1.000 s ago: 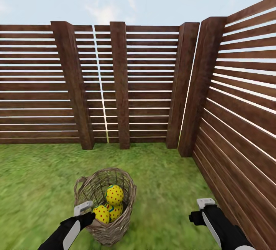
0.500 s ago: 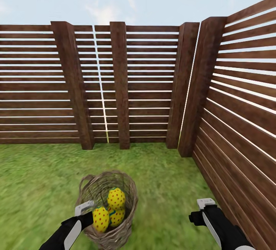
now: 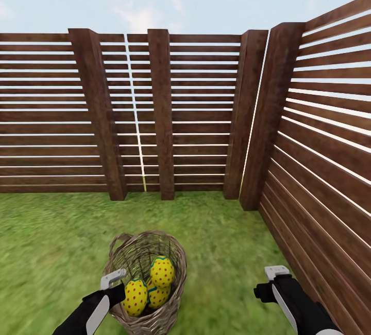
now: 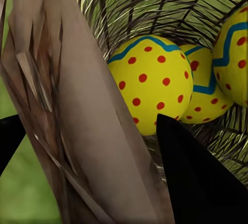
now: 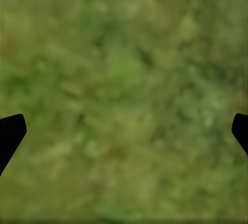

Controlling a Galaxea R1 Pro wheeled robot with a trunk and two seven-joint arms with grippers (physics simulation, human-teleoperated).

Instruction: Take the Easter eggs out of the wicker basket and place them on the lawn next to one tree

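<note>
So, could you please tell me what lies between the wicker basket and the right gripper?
Only bare lawn: in the head view, grass separates the wicker basket from the right gripper, with nothing lying on it.

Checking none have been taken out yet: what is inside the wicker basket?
Three eggs lie in the wicker basket; the basket's floor beneath them is covered.

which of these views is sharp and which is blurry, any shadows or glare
Head view: fence crisp, lawn smeared, flat light without clear shadows or glare. Left wrist view: eggs sharp in the wicker basket, whose near rim is soft. Right wrist view: grass wholly blurred between the right gripper's dark fingertips.
</note>
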